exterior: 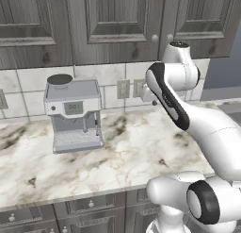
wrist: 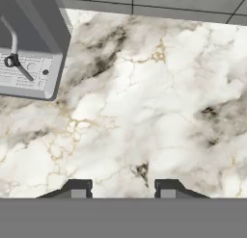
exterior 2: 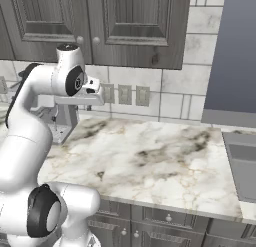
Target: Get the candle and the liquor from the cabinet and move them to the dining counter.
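The dark grey cabinet (exterior: 117, 20) (exterior 2: 135, 21) hangs above the marble worktop. Both of its raised-panel doors are shut, and two round knobs (exterior: 154, 37) sit side by side at their lower corners. The candle and the liquor are hidden, and the dining counter is out of view. My gripper (wrist: 123, 189) (exterior 2: 90, 104) hangs below the doors, pointing down at bare marble. Its two fingertips (wrist: 78, 188) stand apart with nothing between them, so it is open and empty.
A grey coffee machine (exterior: 74, 114) (wrist: 29, 49) stands on the marble worktop (exterior: 132, 147) to the left of my hand. Wall sockets (exterior 2: 125, 94) line the tiled backsplash. At the right are a tall grey panel (exterior 2: 235, 51) and a grey sink.
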Motion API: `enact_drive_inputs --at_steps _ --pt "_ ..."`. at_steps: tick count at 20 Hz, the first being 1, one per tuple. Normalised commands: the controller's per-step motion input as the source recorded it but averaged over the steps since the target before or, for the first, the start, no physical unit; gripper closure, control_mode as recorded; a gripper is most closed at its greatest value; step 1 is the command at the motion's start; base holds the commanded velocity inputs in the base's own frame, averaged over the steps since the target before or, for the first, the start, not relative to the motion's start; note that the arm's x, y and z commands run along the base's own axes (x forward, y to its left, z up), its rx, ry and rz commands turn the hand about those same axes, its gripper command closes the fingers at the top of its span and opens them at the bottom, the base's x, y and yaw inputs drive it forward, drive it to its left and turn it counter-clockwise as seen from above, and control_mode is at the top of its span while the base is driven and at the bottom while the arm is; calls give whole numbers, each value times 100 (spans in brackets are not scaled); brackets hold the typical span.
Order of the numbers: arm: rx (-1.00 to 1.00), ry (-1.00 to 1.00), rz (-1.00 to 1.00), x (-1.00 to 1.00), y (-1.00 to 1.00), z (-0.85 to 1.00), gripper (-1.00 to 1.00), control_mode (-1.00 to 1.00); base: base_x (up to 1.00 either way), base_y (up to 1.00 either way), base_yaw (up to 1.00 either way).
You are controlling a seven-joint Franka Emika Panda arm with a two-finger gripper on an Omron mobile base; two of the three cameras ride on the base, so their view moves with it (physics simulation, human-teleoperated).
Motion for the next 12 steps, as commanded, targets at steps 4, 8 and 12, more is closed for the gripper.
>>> enact_drive_inputs --at_steps 4,8,12 --pt "0 -7 1 -19 2 0 -100 -100 0 0 0" --pt "-5 -29 3 -27 8 13 -100 -100 0 0 0" --pt "-5 -52 2 -32 3 45 -100 -100 0 0 0"
